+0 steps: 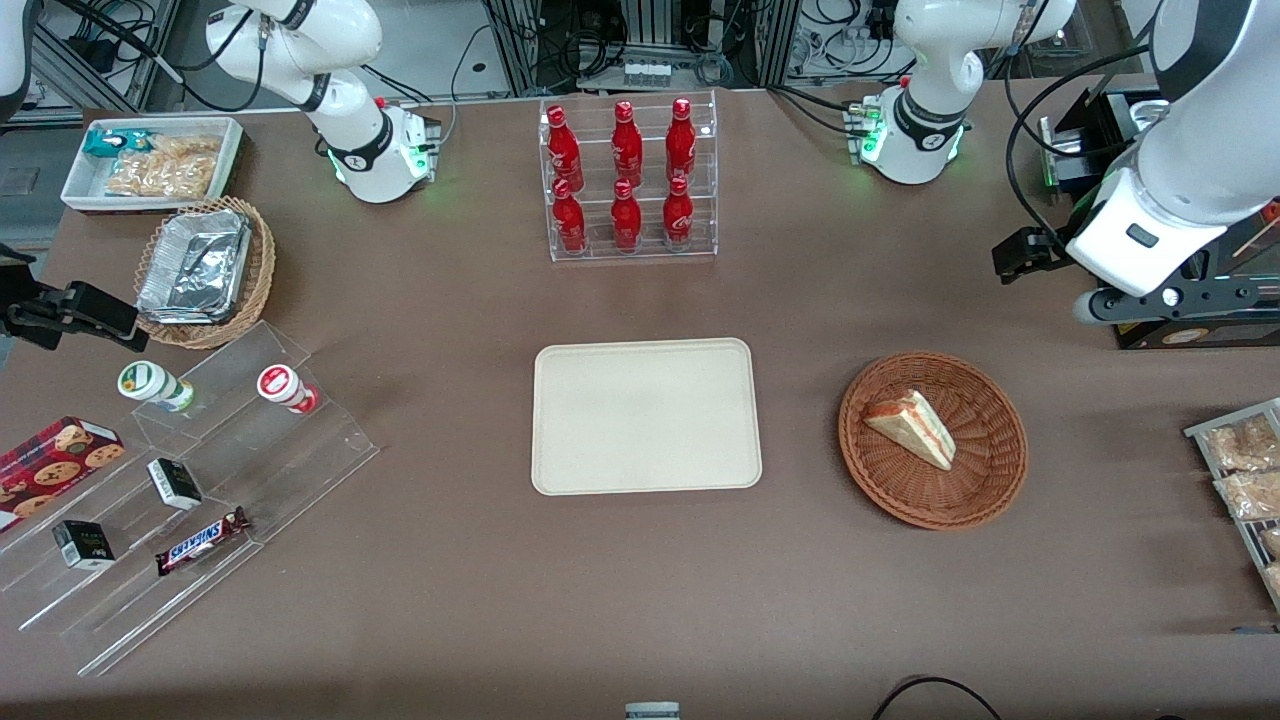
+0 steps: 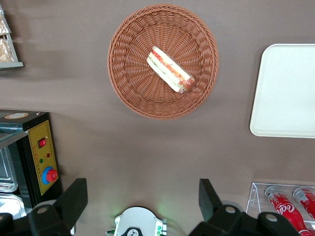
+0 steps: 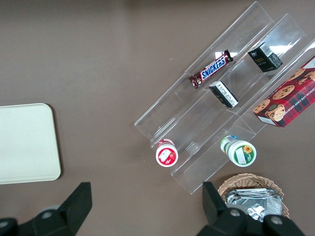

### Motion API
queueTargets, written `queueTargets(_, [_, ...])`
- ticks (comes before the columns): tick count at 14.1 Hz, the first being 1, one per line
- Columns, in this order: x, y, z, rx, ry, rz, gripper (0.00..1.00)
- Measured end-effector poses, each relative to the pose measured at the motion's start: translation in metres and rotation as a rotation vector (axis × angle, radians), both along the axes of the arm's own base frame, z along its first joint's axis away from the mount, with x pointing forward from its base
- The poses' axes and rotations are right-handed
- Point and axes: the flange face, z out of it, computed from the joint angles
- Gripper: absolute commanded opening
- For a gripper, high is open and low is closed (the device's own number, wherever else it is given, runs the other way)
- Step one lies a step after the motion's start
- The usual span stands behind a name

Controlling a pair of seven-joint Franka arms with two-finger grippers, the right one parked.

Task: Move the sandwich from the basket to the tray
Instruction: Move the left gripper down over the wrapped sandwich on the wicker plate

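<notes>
Inside the round reddish-brown woven wicker basket [image 1: 933, 438], near its middle: the small triangular white-bread sandwich [image 1: 912, 427] with pink-red and green filling, lying on its side. Just beside the basket, toward the parked arm's end: the flat cream-beige rectangular tray [image 1: 646, 416], bare. High above the table near the working arm's end and farther from the front camera than the basket: the left gripper [image 2: 140, 196], fingers spread wide, holding nothing.

Probably light, soft, easily crushed, layers prone to sliding apart. Best pinched gently across the two bread faces, near the thick middle.

From the wrist camera: filling edge plainly shown, plus both spread fingertips. From the front camera: the wedge outline, pale bread face and some reddish filling.
</notes>
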Motion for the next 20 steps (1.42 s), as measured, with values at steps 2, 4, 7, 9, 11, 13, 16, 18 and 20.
queueTargets(2, [0.000, 0.000, 0.000, 0.000, 0.000, 0.000, 1.00])
queueTargets(4, [0.001, 0.000, -0.002, 0.000, 0.003, 0.001, 1.00])
queueTargets(7, [0.015, 0.006, -0.031, -0.001, 0.050, 0.010, 1.00])
queueTargets(9, [0.039, 0.019, -0.074, -0.009, 0.080, 0.048, 1.00])
queueTargets(11, [0.067, 0.033, -0.127, -0.015, 0.092, 0.126, 1.00])
queueTargets(13, [0.087, 0.034, -0.183, -0.016, 0.081, 0.220, 1.00])
queueTargets(16, [0.094, 0.025, -0.252, -0.012, 0.029, 0.390, 1.00])
queueTargets(18, [0.093, 0.019, -0.280, 0.000, 0.027, 0.500, 1.00])
queueTargets(20, [0.093, 0.013, -0.298, 0.019, 0.037, 0.608, 1.00])
